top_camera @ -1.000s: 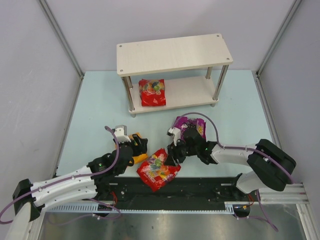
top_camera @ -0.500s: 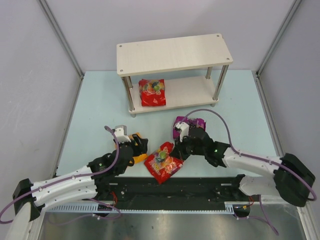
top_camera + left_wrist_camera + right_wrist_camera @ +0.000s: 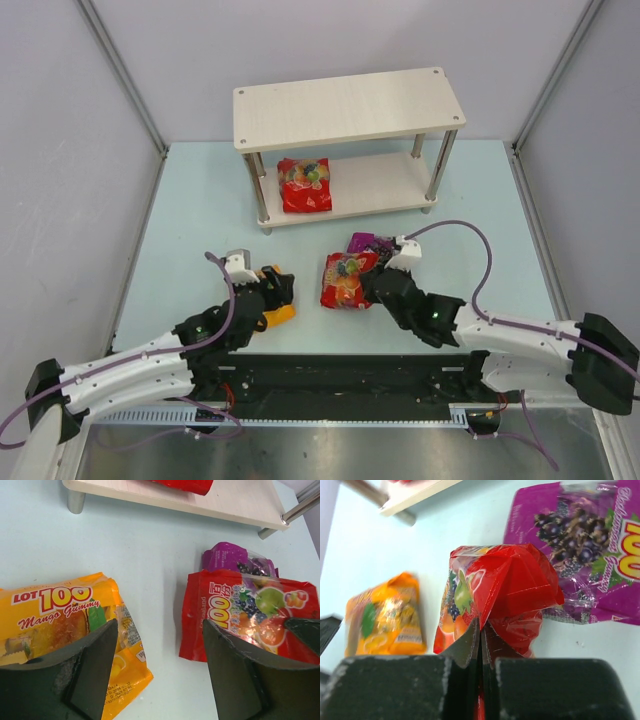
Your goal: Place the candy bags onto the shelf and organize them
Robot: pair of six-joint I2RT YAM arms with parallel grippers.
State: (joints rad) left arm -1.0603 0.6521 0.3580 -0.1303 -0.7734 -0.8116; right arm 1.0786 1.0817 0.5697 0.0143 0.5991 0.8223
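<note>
The shelf stands at the back, with one red candy bag lying on its lower board. My right gripper is shut on the second red bag, pinching its crumpled edge and holding it above the table. The purple bag lies flat just behind it. My left gripper is open and empty, with the orange-yellow bag on the table under its left finger. The held red bag and the purple bag also show in the left wrist view.
The shelf's lower board and a metal post lie beyond the bags. Grey walls close in the pale blue table on three sides. A black rail runs along the near edge.
My right arm has carried the red bag from near the front rail up and away, towards the purple bag and the shelf. My left arm has barely moved.
</note>
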